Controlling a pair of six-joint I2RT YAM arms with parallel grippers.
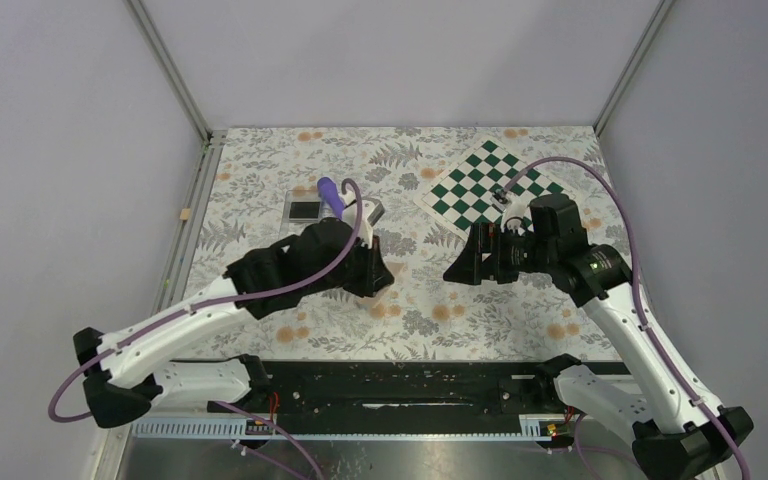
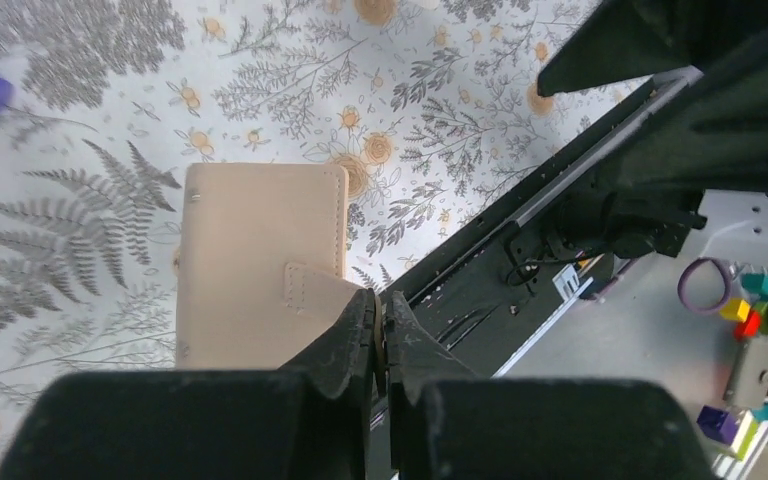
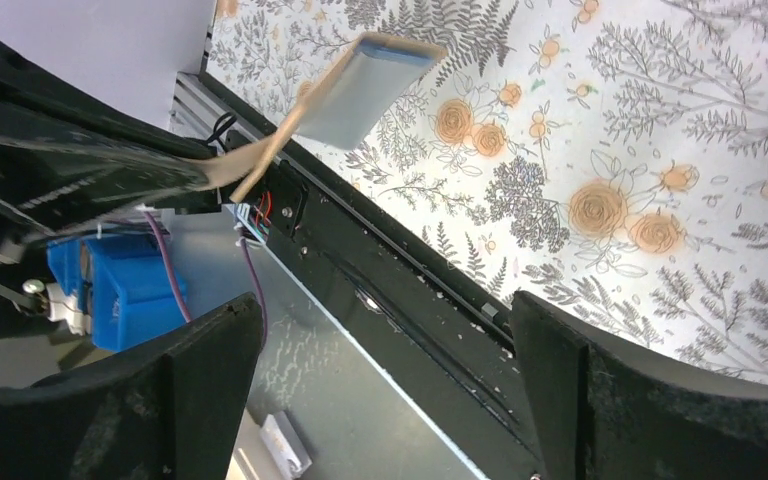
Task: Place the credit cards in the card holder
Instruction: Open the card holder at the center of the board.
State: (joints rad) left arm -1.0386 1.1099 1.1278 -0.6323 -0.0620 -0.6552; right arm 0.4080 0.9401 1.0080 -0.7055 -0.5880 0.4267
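Observation:
The tan card holder hangs partly unfolded over the floral table. My left gripper is shut on its thin strap tab. From the right wrist view the holder's blue-grey inside panel tilts up, held at its tan edge. In the top view my left gripper covers the holder. My right gripper is a short way to the right of it, jaws wide open and empty. I cannot make out the credit cards for certain; a dark flat piece lies in the clear box.
A green-and-white chessboard lies at the back right. A purple object and a small grey piece sit beside the clear box. The black rail runs along the table's near edge.

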